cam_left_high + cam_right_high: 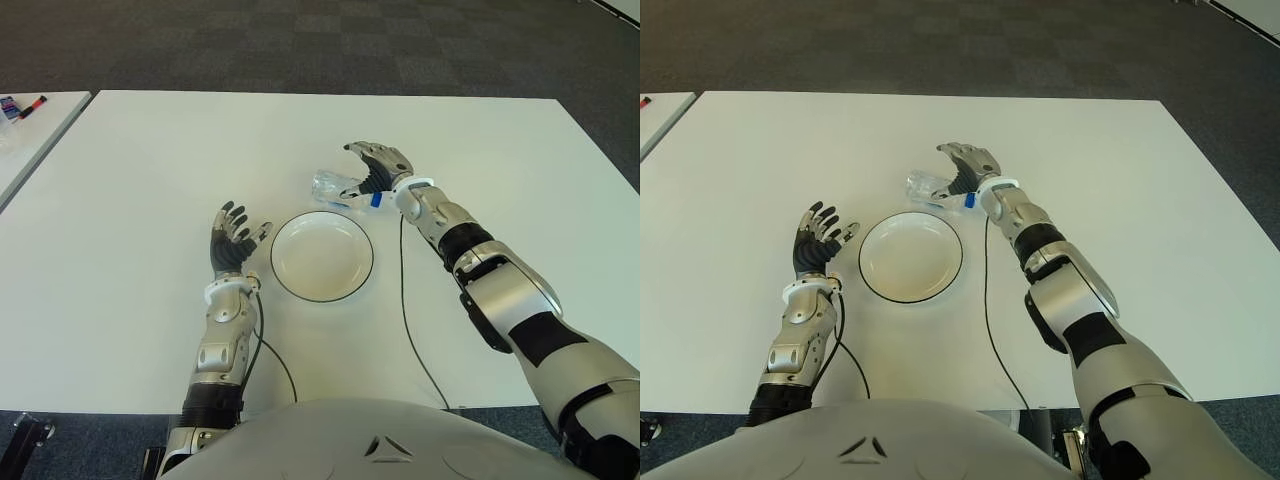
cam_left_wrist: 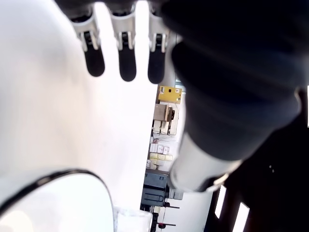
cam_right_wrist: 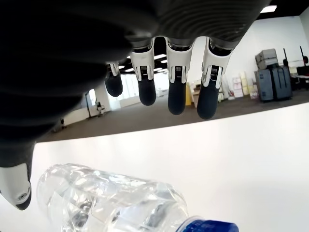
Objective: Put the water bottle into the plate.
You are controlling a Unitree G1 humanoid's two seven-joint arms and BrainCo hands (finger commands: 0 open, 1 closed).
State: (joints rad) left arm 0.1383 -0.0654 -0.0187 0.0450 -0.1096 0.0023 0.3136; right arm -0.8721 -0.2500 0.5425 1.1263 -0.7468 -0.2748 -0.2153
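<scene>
- The water bottle [image 1: 335, 188] lies on its side on the white table [image 1: 150, 180], just above the centre of the left eye view; it is clear, with a blue cap [image 1: 376, 199] pointing toward the right of the frame.
- The plate [image 1: 322, 256], white with a dark rim, sits just below the bottle in that view and holds nothing; a narrow strip of table shows between the two.
- The right hand [image 1: 375, 168] shows at the bottle's cap end, fingers [image 3: 176, 92] spread and arched over it. In the right wrist view there is a clear gap between the fingertips and the bottle, so it grips nothing.
- The left hand [image 1: 235, 240] shows left of the plate, in the lower middle of the frame, palm raised and fingers [image 2: 127, 60] splayed, holding nothing.
- A thin black cable [image 1: 408, 320] runs down the table, to the right of the plate.
- At the upper left edge a second table [image 1: 40, 125] carries small items, too small to name.
</scene>
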